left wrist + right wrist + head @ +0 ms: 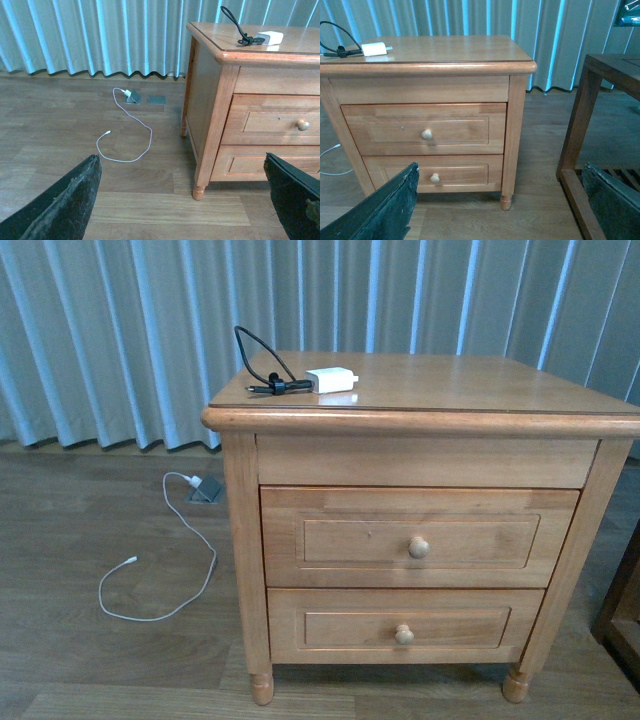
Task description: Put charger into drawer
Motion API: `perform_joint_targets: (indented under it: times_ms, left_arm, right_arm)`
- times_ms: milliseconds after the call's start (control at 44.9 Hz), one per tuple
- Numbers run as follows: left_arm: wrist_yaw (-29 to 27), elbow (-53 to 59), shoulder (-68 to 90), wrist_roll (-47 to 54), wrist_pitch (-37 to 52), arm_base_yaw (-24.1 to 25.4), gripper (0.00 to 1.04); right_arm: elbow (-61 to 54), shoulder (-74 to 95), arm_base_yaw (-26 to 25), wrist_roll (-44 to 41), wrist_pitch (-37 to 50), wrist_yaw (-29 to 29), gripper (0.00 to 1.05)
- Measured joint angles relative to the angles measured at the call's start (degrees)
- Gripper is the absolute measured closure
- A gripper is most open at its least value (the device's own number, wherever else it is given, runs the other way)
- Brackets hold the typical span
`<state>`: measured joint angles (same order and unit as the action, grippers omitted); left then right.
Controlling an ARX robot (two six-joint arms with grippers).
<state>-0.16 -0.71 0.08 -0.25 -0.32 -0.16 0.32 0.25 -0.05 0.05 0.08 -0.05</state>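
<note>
Pale pleated curtains [100, 340] hung behind a wooden nightstand [480, 380] on a plank floor [100, 670]. Near the nightstand top's left front corner lay the white charger [331, 379], its black cable [272, 387] looping away to the left. Below, the upper drawer [340, 538] was shut. A thin white cable [213, 558] trailed on the floor. The left tool [180, 165] and the right tool [500, 167] both hung released, jaws wide apart, grasping nothing.

1 charger [331, 379], 1 upper drawer [340, 538], 1 lower drawer [330, 626], 2 knobs [419, 547] [404, 634], 1 white cable [214, 562], 1 nightstand [480, 380]
</note>
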Motion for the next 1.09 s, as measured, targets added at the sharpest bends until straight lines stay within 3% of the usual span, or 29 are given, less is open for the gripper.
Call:
perform_joint_targets:
  times_ms: [467, 623, 779, 912, 1090]
  left_arm:
    - [0.0, 0.0, 0.0, 0.0, 0.0, 0.0, 0.06]
    - [0.0, 0.0, 0.0, 0.0, 0.0, 0.0, 0.06]
    - [0.0, 0.0, 0.0, 0.0, 0.0, 0.0, 0.06]
    - [0.0, 0.0, 0.0, 0.0, 0.0, 0.0, 0.06]
    - [0.0, 0.0, 0.0, 0.0, 0.0, 0.0, 0.06]
  right_arm:
    - [0.0, 0.0, 0.0, 0.0, 0.0, 0.0, 0.08]
    - [3.6, 9.4, 0.8, -7.6, -7.5, -9.0, 0.08]
    - [8.3, 27.4, 6.3, -8.7, 5.4, -8.2, 0.08]
    - [16.0, 51.4, 12.5, -9.1, 23.6, -1.2, 0.08]
    - [27.1, 78.9, 17.6, -9.0, 37.5, 4.7, 0.08]
